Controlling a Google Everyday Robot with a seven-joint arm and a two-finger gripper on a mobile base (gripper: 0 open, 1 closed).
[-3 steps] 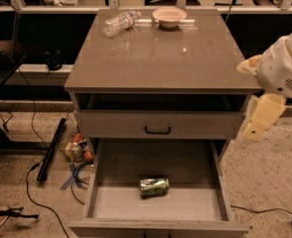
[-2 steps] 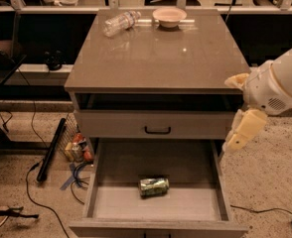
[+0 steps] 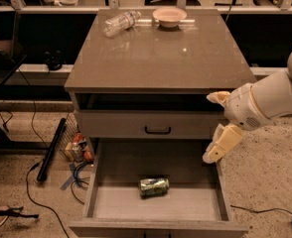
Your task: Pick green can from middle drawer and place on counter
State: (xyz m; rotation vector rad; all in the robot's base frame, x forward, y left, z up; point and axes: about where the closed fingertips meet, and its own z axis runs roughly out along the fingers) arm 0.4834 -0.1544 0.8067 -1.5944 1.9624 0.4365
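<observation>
The green can (image 3: 153,186) lies on its side on the floor of the open middle drawer (image 3: 185,205), near its middle. The counter (image 3: 156,58) is the glossy grey-brown top of the cabinet above. My gripper (image 3: 209,128) hangs at the cabinet's right side, above the drawer's right wall and to the right of and above the can. Its two cream fingers (image 3: 220,143) stand apart and hold nothing. The white arm comes in from the right edge.
A clear plastic bottle (image 3: 121,22) lies at the back left of the counter, a pale bowl (image 3: 169,16) at the back middle. A shut drawer front with a black handle (image 3: 157,130) sits above the open drawer. Cables, small bottles (image 3: 76,148) and a black bar (image 3: 50,150) lie on the floor left.
My gripper and arm have moved left and down, from beside the counter's right edge to over the drawer's right wall. The can has not moved.
</observation>
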